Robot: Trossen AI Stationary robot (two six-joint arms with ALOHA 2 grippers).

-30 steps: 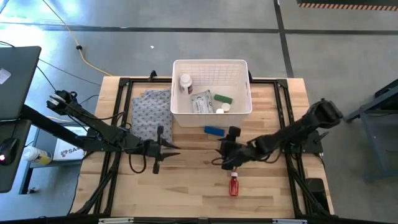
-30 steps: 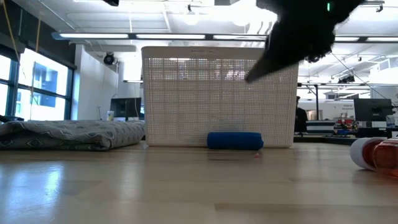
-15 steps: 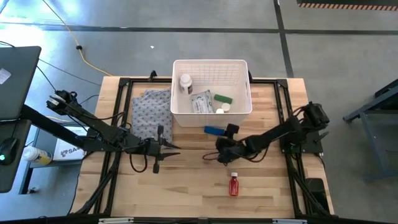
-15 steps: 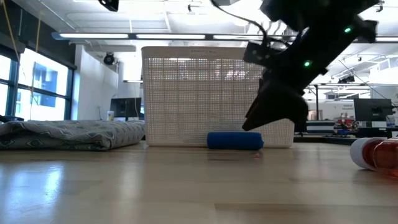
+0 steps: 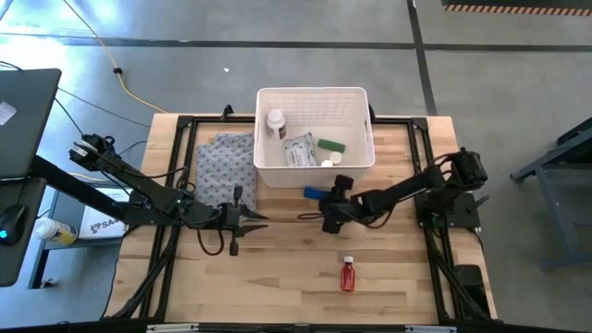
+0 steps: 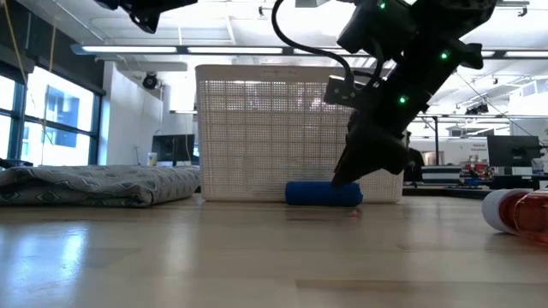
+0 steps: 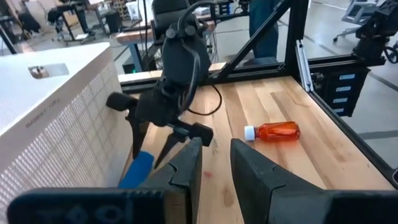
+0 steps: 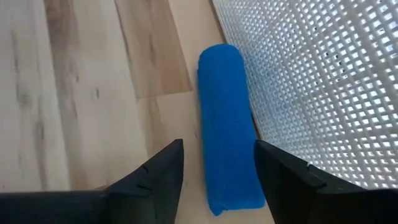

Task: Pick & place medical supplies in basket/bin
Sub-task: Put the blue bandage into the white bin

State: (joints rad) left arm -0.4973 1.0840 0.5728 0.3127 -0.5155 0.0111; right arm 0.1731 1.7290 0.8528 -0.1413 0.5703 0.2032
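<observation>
The blue block (image 5: 317,194) lies on the table against the white basket's near wall (image 5: 314,169); it also shows in the low view (image 6: 324,193) and the right wrist view (image 8: 227,124). My right gripper (image 5: 328,209) is open just above the block's near end, one finger on each side of it (image 8: 217,183), touching nothing. The red white-capped bottle (image 5: 348,274) lies on its side nearer the table's near edge. My left gripper (image 5: 259,220) waits open at mid-table, left of the block. The basket holds a white pill bottle (image 5: 276,122), a packet (image 5: 299,151) and a green tube (image 5: 331,146).
The grey patterned cloth (image 5: 225,171) lies folded left of the basket. The basket wall stands right beside the blue block (image 8: 311,81). Bare wood lies between the two grippers and around the red bottle (image 7: 273,131).
My right gripper has gone from near the red bottle toward the table's far edge and down, ending over the blue block beside the basket. The block and the bottle have stayed where they were.
</observation>
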